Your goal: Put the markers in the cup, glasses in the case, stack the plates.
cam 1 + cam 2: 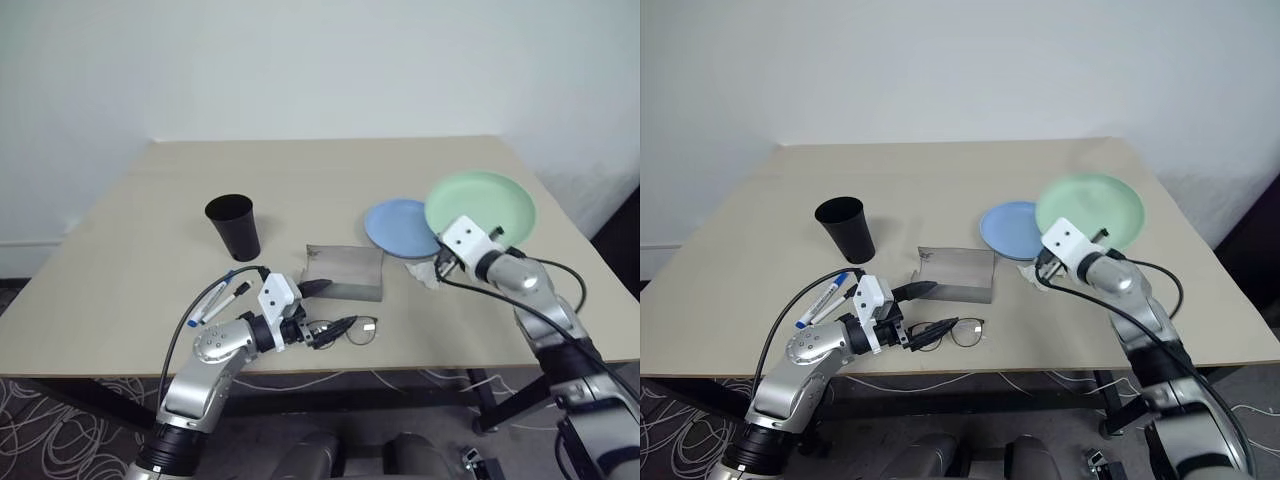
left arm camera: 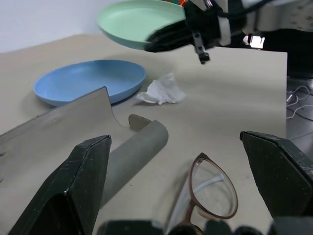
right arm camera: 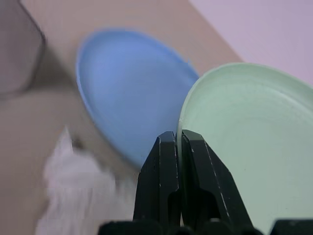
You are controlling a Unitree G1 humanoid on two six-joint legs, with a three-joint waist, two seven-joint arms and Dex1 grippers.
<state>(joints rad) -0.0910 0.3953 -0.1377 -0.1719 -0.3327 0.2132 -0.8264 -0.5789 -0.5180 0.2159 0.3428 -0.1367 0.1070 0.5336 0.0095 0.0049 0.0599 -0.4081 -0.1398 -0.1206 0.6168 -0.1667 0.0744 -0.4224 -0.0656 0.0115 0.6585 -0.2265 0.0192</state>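
My right gripper is shut on the rim of the mint green plate and holds it tilted above the table, just right of the light blue plate, which lies flat. The wire-framed glasses lie on the table near its front edge. My left gripper stands open around their near end, fingers spread wide. Just behind them the grey case lies open. The black cup stands upright at the left. The two markers lie side by side in front of it.
A crumpled white tissue lies on the table by the blue plate's front edge, under my right wrist. The beige table is bare behind the cup and plates. A white wall stands behind it.
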